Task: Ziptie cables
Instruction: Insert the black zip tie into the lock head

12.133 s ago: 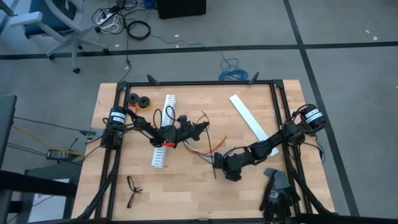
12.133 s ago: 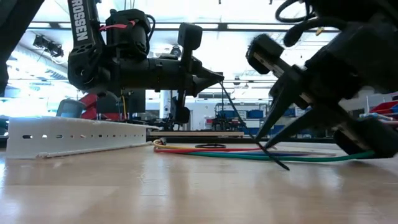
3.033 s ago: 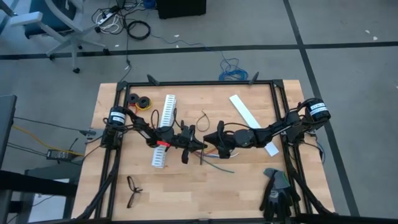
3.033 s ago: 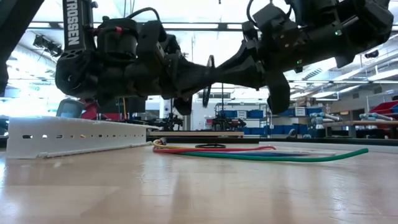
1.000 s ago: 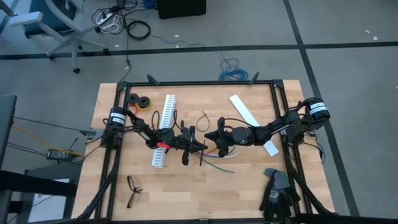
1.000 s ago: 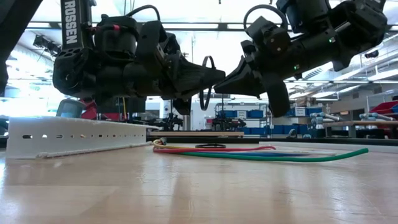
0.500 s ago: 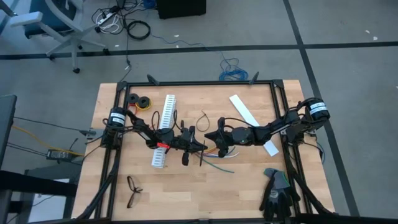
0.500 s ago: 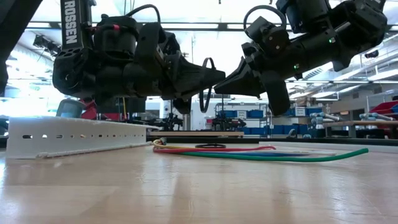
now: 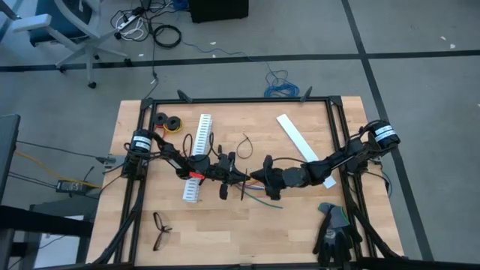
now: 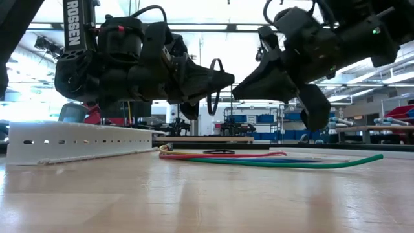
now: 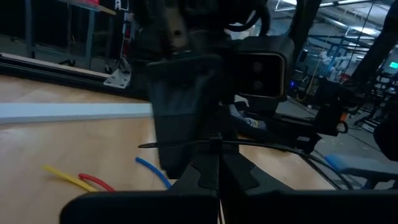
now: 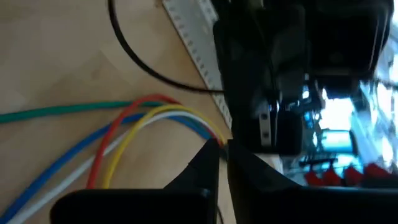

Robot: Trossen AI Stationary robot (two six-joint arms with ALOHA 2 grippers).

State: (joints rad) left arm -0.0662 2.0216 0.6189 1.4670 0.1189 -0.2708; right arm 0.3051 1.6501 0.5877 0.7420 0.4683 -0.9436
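Wooden surface [image 9: 225, 225] carries both arms, stretched low toward its middle, tips nearly meeting. Left end effector [image 9: 241, 178] is clenched on a looped ziptie [image 10: 214, 90], held above the wood. Right end effector [image 9: 256, 178] has its fingers pressed together, tip beside that ziptie. Under them the cables [image 9: 262, 196] lie fanned on the wood, near the white slotted strip [image 9: 198, 157].

Wood table [image 9: 225, 225] — smooth, glossy cables [image 10: 259, 159]
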